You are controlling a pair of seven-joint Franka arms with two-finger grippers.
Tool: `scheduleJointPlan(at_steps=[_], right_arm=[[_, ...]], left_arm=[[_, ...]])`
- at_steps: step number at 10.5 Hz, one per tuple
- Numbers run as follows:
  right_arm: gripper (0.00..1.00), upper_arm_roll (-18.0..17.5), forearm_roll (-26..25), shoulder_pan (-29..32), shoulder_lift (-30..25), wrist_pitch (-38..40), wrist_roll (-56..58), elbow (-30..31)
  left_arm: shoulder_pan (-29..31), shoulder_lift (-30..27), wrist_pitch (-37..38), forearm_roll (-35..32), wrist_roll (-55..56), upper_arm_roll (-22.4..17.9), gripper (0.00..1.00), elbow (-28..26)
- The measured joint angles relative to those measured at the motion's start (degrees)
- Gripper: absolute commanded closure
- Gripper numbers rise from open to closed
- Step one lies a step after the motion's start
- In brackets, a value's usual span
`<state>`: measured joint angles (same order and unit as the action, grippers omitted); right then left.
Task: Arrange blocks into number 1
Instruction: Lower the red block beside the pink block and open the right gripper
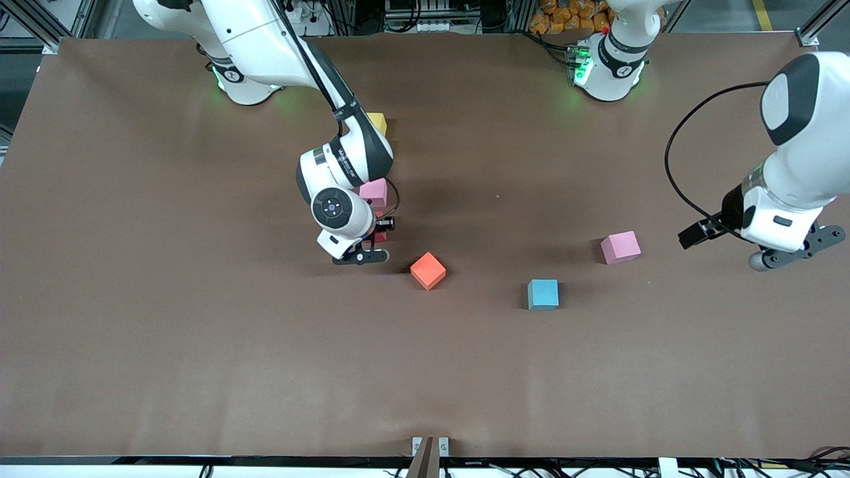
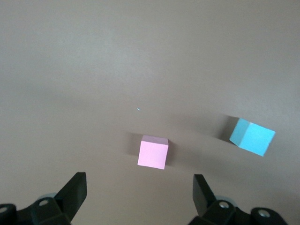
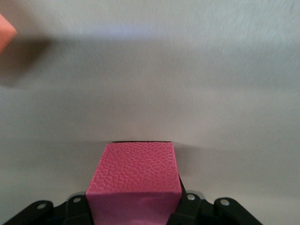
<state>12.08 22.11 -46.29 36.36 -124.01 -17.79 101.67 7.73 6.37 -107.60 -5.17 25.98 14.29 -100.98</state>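
While the right gripper (image 3: 133, 213) clamps the magenta block (image 3: 136, 180) just below the pink block (image 1: 374, 191) mid-table toward the base edge, you risk nudging that column when lowering; the left gripper (image 2: 138, 197) moves open over its end.

The table (image 1: 199, 332) is evenly lit from overhead; soft shadows are cast beside blocks; the right wrist view is washed pale.

Matte pebbled magenta block (image 3: 136, 180), smooth matte brown table (image 1: 199, 332), glossy white plastic arms.
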Motion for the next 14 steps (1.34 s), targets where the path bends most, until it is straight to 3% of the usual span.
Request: scheduleJointPlan(at_steps=[2, 5, 6, 7, 12, 14], right_arm=[[0.55, 0.0, 0.0, -0.5, -1.4, 0.1, 0.0, 1.9], [0.47, 0.0, 0.1, -1.4, -2.9, 0.2, -1.0, 3.5], [0.12, 0.0, 0.1, -1.7, -3.0, 0.2, -1.2, 3.8], [0.0, 0.0, 0.1, -1.9, -3.0, 0.2, -1.4, 4.2], [0.0, 0.4, 0.0, -1.8, -5.1, 2.4, -1.5, 3.7], [0.0, 0.9, -5.4, -0.4, -7.5, 10.3, -0.8, -0.4]], left_arm=[[-8.9, -2.8, 0.5, 1.3, -2.7, -7.2, 0.0, -1.0], [-11.2, -5.5, 4.3, 4.9, -8.8, -9.4, 0.0, 2.1], [-11.2, -5.5, 8.0, 5.1, -10.3, -9.4, 0.0, 5.1], [-11.2, -5.5, 11.5, 5.1, -12.0, -9.4, 0.0, 7.9], [-11.0, -5.6, 19.1, 7.3, -20.2, -9.9, 0.0, 14.7], [-10.2, -5.8, 20.0, 7.5, -20.3, -10.2, 0.0, 15.5]])
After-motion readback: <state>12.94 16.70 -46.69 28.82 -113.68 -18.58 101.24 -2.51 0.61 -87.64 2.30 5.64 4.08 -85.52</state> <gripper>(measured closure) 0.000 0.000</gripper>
